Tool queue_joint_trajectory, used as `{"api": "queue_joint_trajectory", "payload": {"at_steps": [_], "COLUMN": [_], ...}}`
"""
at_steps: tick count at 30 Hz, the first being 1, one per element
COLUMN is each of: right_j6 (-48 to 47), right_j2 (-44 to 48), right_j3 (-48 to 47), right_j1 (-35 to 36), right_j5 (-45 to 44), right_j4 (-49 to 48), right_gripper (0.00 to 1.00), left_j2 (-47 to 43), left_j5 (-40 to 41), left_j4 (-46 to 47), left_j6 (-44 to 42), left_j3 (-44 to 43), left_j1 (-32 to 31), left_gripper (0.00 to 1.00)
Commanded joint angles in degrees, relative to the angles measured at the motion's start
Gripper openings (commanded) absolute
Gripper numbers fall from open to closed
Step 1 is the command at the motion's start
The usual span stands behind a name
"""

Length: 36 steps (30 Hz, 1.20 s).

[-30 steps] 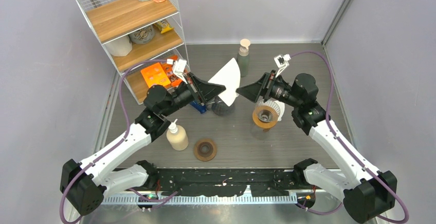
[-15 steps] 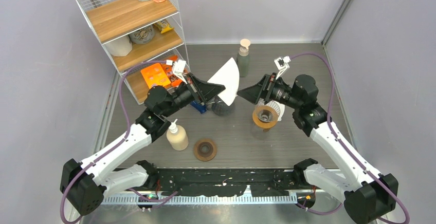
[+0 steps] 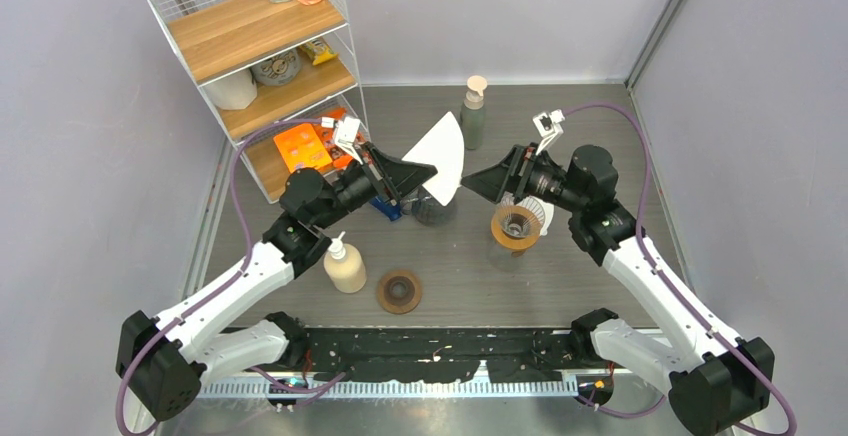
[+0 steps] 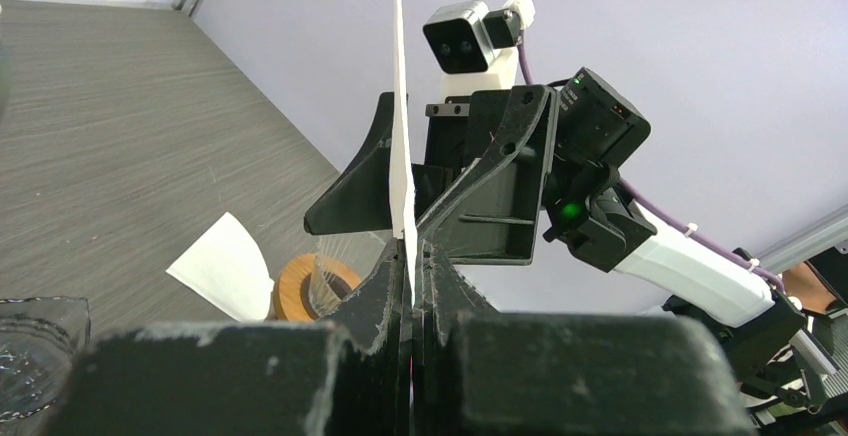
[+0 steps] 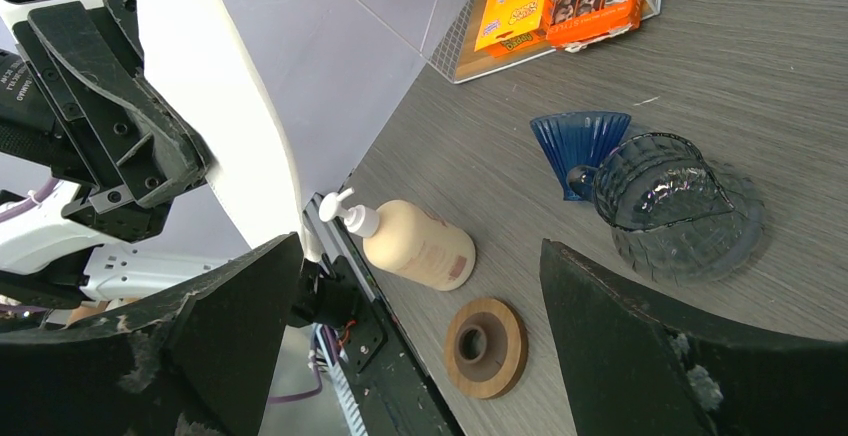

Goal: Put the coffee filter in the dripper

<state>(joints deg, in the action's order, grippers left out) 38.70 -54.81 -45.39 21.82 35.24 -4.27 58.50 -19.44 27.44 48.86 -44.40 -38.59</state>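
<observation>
**Filter pinched in the left jaws, right jaws gaping just beside it**

Your left gripper (image 4: 411,246) is clenched on the coffee filter (image 4: 399,126). The wrist view shows the white sheet edge-on, trapped between the two fingers at its lower edge and standing straight up out of them.

From above, the filter fans up and away from the left fingertips, held in the air over the middle of the table (image 3: 600,116).

Your right gripper (image 3: 468,180) faces it with its jaws spread wide and nothing in them. Its own camera shows the sheet running down towards the tip of one finger; you cannot tell whether they touch.

The wood-collared dripper (image 3: 517,224) stands on the table below the right gripper, apart from the filter. A clear glass vessel (image 5: 670,196) sits under the filter.
</observation>
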Motion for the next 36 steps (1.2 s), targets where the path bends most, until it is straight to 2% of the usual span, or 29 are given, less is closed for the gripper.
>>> {"api": "queue_joint_trajectory", "payload": {"at_steps": [1,11,19,36], "right_j6": [-0.1,2.0,2.1,7.4], "right_j2": [-0.6,-1.3,-1.8,-4.4], "right_j3": [-0.5,-0.4,-0.3,0.1], "right_j1": [-0.2,-0.1,-0.2,0.7], "right_j5": [0.3,2.5,0.9,6.1], "right_j4": [-2.6,-5.5,-3.8,-15.4], "right_gripper": [0.95,0.95,0.95,0.95], "left_j2": [-1.4,-0.8,-0.7,0.2], "left_j5": [0.8,0.4,0.3,-1.2], "left_j4": [3.1,4.2,4.5,4.4], "left_j6": [-0.5,0.1,0.0,0.2], "left_j3": [0.1,-0.1,-0.3,-0.8], "left_j1": [0.2,0.2,0.2,0.2], "left_gripper": [0.0,0.0,0.0,0.0]}}
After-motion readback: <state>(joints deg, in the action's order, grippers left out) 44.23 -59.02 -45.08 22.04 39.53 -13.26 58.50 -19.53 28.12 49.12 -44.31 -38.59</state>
